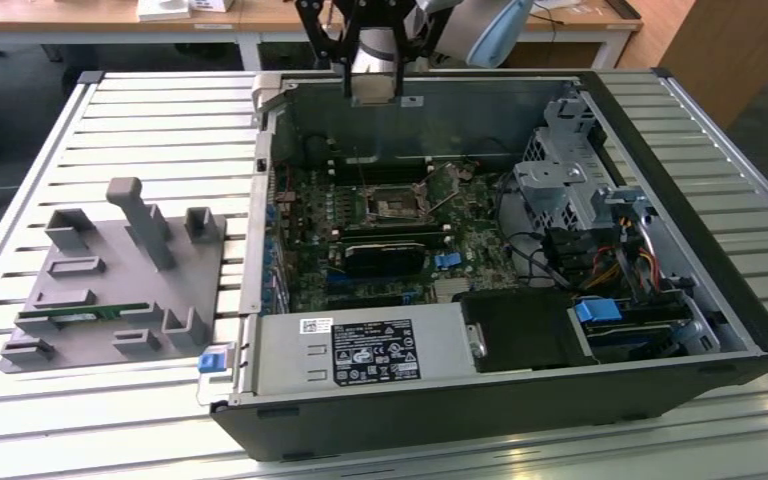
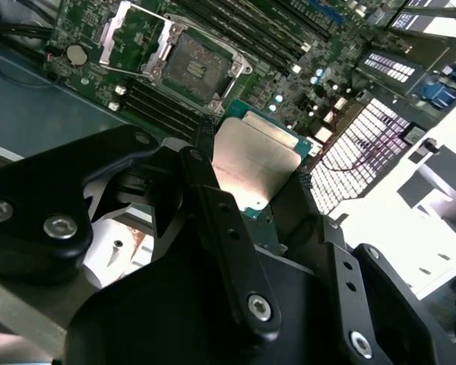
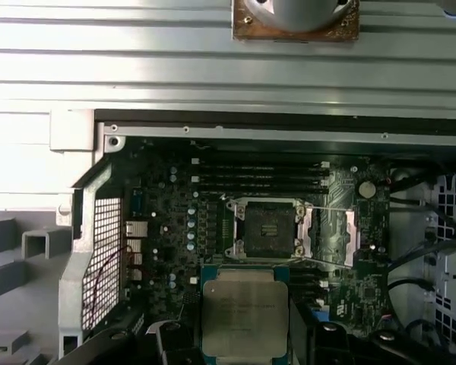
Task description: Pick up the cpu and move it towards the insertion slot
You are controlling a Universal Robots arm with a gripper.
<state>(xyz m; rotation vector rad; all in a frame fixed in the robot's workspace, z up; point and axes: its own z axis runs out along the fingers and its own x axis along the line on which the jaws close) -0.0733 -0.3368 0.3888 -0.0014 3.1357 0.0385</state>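
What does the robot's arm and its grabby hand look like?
The tool is made of chunky black metal links, joined by round silver bolts, with small screw holes along the bars, as the second wrist view shows. In the exterior view, the arm has a shiny silver-grey round wrist with black brackets on either side, and a pale blue cap on the joint above.
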